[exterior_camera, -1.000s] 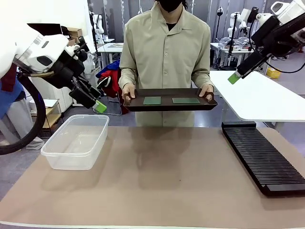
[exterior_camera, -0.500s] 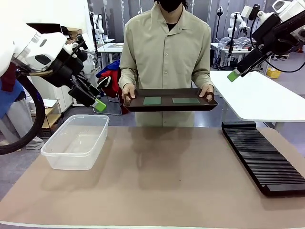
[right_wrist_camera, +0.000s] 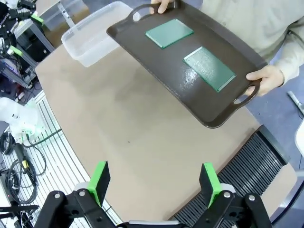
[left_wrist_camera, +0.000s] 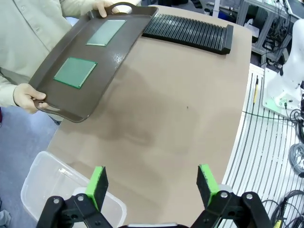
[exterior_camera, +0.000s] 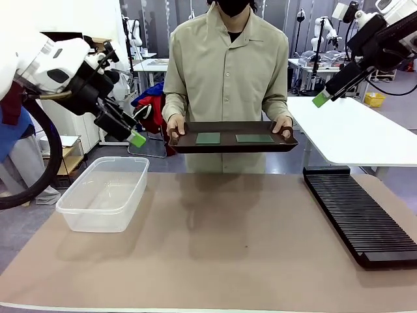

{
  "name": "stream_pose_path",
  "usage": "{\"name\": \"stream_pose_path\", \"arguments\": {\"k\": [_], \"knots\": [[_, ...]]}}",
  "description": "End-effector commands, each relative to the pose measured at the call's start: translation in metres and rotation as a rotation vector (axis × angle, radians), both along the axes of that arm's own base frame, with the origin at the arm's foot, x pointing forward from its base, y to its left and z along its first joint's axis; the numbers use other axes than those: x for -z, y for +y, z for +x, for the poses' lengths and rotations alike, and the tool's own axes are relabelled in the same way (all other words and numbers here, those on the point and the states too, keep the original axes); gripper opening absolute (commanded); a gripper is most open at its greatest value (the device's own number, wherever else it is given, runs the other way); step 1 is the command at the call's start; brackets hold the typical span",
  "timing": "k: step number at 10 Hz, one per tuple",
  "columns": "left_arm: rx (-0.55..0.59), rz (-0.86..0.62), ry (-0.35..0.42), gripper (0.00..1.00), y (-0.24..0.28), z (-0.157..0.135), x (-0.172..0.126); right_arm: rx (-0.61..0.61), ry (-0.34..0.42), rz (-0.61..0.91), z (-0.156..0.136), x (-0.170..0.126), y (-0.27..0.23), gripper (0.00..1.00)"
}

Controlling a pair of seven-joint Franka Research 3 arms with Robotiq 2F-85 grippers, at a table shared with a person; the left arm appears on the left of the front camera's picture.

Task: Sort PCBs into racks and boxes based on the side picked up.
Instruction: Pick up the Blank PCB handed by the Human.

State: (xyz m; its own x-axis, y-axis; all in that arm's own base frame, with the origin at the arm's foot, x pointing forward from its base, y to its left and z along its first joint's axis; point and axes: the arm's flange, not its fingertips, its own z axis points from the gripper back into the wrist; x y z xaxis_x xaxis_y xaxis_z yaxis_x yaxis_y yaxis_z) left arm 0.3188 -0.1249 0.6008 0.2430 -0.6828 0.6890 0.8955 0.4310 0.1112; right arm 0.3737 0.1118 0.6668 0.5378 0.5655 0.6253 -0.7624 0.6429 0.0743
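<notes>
A person at the far side holds a dark brown tray with both hands, above the table's far edge. Two green PCBs lie flat on it: one and another. The black slotted rack lies along the table's right side. A clear plastic box stands empty at the left. My left gripper hangs open, high above the box. My right gripper is open, raised at upper right.
The tan table top is bare between box and rack. A white table stands behind at the right. The person's hands grip the tray's handles.
Both arms have lifted slightly, the left gripper drifting a little up and the right gripper up and to the right. The tray and PCBs have stayed put.
</notes>
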Motion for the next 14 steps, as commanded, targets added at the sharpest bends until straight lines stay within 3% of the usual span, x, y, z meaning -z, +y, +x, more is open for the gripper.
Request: {"name": "stream_pose_path", "arguments": {"k": [1,6,14], "knots": [[-0.035,-0.051,0.010,1.00,-0.005,0.005,-0.011,0.012,-0.030,0.070,0.005,-0.008,-0.003,1.00],[-0.064,-0.081,-0.024,1.00,-0.004,0.013,-0.035,0.047,-0.065,0.048,0.012,-0.014,-0.015,1.00],[-0.053,-0.091,0.010,1.00,-0.005,0.029,-0.058,0.046,-0.034,-0.009,0.019,0.002,-0.046,1.00]]}}
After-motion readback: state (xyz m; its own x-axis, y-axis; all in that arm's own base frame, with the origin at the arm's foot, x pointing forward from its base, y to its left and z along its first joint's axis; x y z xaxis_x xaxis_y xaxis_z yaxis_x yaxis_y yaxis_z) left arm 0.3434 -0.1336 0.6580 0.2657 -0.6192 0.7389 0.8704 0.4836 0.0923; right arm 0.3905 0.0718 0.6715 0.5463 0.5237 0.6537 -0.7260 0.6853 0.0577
